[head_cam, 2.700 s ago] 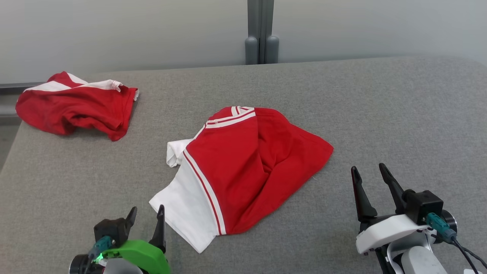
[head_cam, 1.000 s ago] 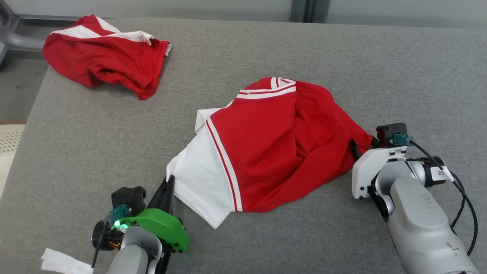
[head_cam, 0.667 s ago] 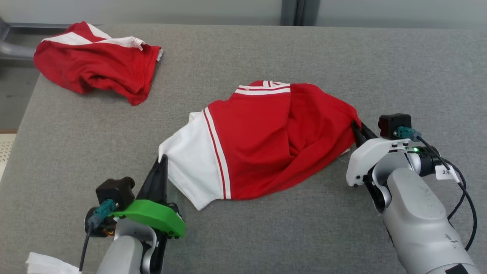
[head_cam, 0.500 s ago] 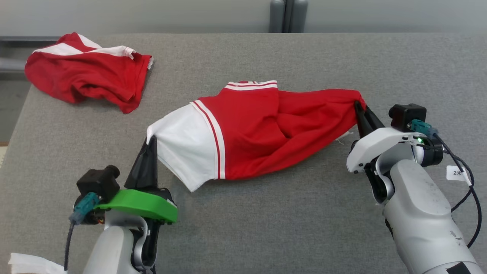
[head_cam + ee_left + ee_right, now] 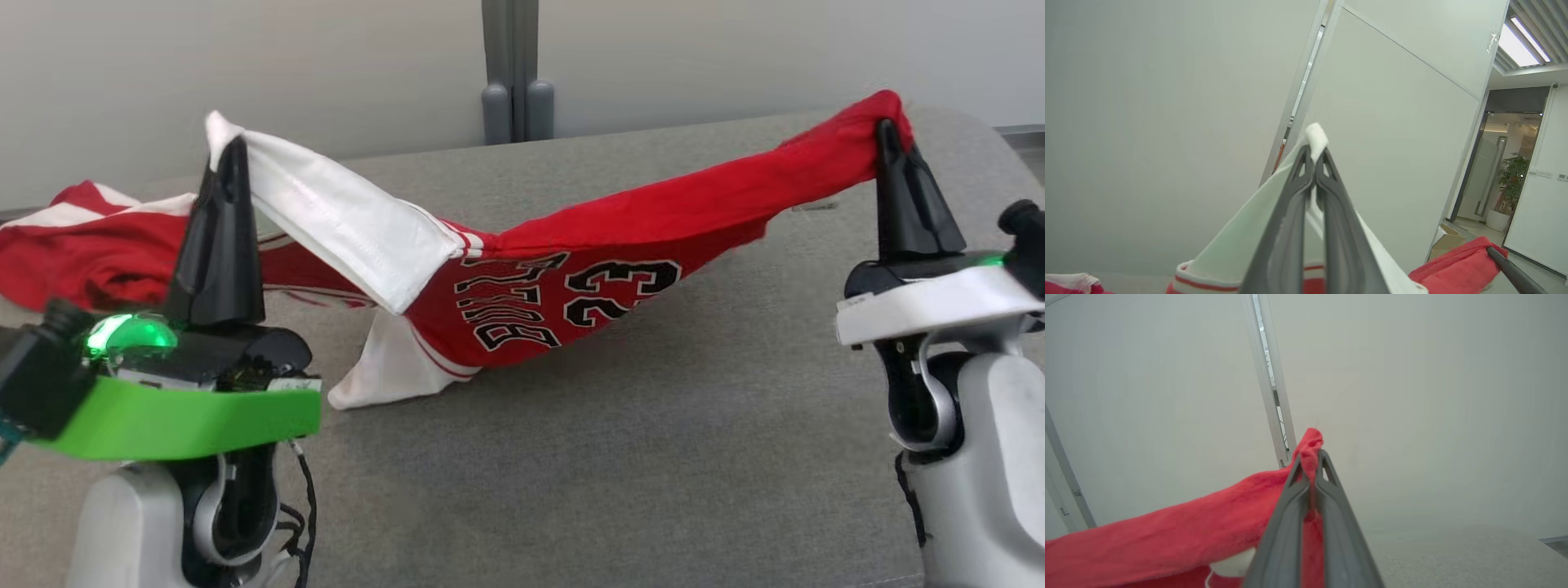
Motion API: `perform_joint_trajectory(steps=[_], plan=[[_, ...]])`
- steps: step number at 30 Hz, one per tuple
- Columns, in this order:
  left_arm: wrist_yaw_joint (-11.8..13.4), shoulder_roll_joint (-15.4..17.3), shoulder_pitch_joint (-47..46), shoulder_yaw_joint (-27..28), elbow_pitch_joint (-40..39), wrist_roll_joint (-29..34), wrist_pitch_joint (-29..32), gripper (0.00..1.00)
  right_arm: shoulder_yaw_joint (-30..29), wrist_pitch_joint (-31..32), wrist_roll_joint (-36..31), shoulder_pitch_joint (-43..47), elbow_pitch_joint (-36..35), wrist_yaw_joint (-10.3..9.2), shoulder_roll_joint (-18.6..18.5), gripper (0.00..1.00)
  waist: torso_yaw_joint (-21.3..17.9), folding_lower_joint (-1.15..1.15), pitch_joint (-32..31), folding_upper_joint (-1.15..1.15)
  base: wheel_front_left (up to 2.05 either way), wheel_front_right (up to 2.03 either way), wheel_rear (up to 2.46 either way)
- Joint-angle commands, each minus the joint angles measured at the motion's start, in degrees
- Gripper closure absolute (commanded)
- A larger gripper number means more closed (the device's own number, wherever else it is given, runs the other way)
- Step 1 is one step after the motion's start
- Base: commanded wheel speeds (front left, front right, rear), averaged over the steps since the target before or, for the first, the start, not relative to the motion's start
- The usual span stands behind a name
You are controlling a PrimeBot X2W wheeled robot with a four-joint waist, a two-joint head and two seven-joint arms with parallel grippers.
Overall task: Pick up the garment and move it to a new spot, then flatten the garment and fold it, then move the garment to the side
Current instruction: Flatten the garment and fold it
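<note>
**Both grippers hold the garment by its two ends**

You have the garment (image 5: pixel 571 286), a red jersey with white parts, hanging between the two grippers above the grey padded surface (image 5: pixel 620 474). The left gripper (image 5: pixel 233 145) stands at the near left with its fingers pointing up. They are pressed together on a white corner of the cloth. In the left wrist view you can see a small white fold coming out above the tips. The right gripper (image 5: pixel 883 129) stands at the right, also pointing up, and its fingers pinch a red corner. In the right wrist view a red tuft sticks out above the tips in the same way.

From the left gripper a white band of cloth goes down to the right. From the right gripper a long red band goes down to the left. The two meet near the middle, where the jersey sags lowest. There you see black lettering with a white outline and the number 23. Under this print a white piece of the jersey touches the surface, so the garment is not fully in the air.

At the far left a second garment (image 5: pixel 73 261), also red and white, lies crumpled on the surface, partly hidden behind the left gripper. Behind the surface is a pale wall (image 5: pixel 245 65) with a grey post (image 5: pixel 514 82).
</note>
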Motion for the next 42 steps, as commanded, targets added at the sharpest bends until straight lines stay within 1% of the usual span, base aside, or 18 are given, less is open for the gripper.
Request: perform_joint_trajectory(steps=[1,5,9,13,16,19,22,25,28,30,32,34,36,40,42], plan=[[0.6,0.8,0.3,0.2,-3.0,0.0,0.8,1.00,-0.7,1.6,-0.5,2.4,-4.8,-0.06,0.4,1.00,-4.0,0.00,-3.5,0.00,0.00,0.00,0.00],[1.7,1.5,-1.0,-0.5,-12.3,1.0,3.7,1.00,-2.7,6.8,-0.8,7.7,-20.3,-0.06,1.6,1.00,-5.9,0.00,-3.9,0.00,0.00,0.00,0.00],[2.4,2.4,-2.1,-1.8,-18.1,1.8,6.9,1.00,-3.8,10.8,-0.9,11.2,-31.0,-0.04,2.6,1.00,-7.4,0.00,-3.4,0.00,0.00,0.00,0.00],[2.4,3.6,-4.1,-2.8,-19.3,2.4,10.2,1.00,-3.0,14.3,2.8,13.0,-35.7,-0.04,3.2,1.00,-8.2,0.00,-1.6,0.00,0.00,0.00,0.00],[2.5,3.8,-6.4,-3.1,-17.7,1.5,11.9,1.00,-2.5,15.6,2.9,11.8,-35.2,-0.04,3.3,1.00,-8.5,0.00,1.2,0.00,0.00,0.00,0.00],[2.2,3.5,-10.4,-3.0,-14.5,-0.5,13.9,1.00,-1.6,15.7,5.4,8.4,-31.3,-0.03,3.4,1.00,-8.6,0.00,5.0,0.00,0.00,0.00,0.00],[1.2,4.6,-16.2,-2.9,-10.2,-0.8,15.6,1.00,-0.8,15.9,6.5,2.5,-26.3,-0.03,3.4,1.00,-8.3,0.00,9.0,0.00,0.00,0.00,0.00],[0.4,5.6,-25.2,-2.0,-3.2,-0.6,17.2,1.00,-1.2,15.5,5.6,-7.1,-18.4,-0.03,3.4,1.00,-7.7,0.00,13.1,0.00,0.00,0.00,0.00],[-0.1,5.4,-35.6,-1.8,5.0,0.2,17.4,1.00,-1.7,14.4,3.1,-17.9,-9.8,-0.02,3.4,1.00,-6.2,0.00,17.2,0.00,0.00,0.00,0.00],[0.0,5.1,-43.5,-1.2,11.4,1.0,16.3,1.00,-2.1,13.4,1.2,-26.1,-3.6,-0.03,3.4,1.00,-5.0,0.00,19.8,0.00,0.00,0.00,0.00],[0.4,4.3,-52.0,-0.3,18.5,2.0,13.9,1.00,-3.8,12.1,1.0,-34.9,4.3,-0.03,3.3,1.00,-3.7,0.00,22.2,0.00,0.00,0.00,0.00],[0.4,3.8,-57.7,0.1,23.7,3.1,11.4,1.00,-5.2,10.7,-0.4,-41.4,10.4,-0.02,3.4,1.00,-2.6,0.00,23.4,0.00,0.00,0.00,0.00],[0.3,3.0,-64.2,0.4,29.1,3.9,8.3,1.00,-7.0,8.8,-4.6,-49.9,17.0,-0.02,3.3,1.00,-0.9,0.00,25.5,0.00,0.00,0.00,0.00],[-0.7,1.4,-69.6,-0.8,36.0,4.6,3.3,1.00,-10.5,4.4,-13.9,-59.0,26.6,-0.03,3.4,1.00,2.9,0.00,29.4,0.00,0.00,0.00,0.00],[-1.0,0.8,-70.4,-0.5,38.2,3.6,1.2,1.00,-11.5,2.1,-16.4,-61.8,30.5,-0.03,3.3,1.00,4.5,0.00,31.8,0.00,0.00,0.00,0.00]])
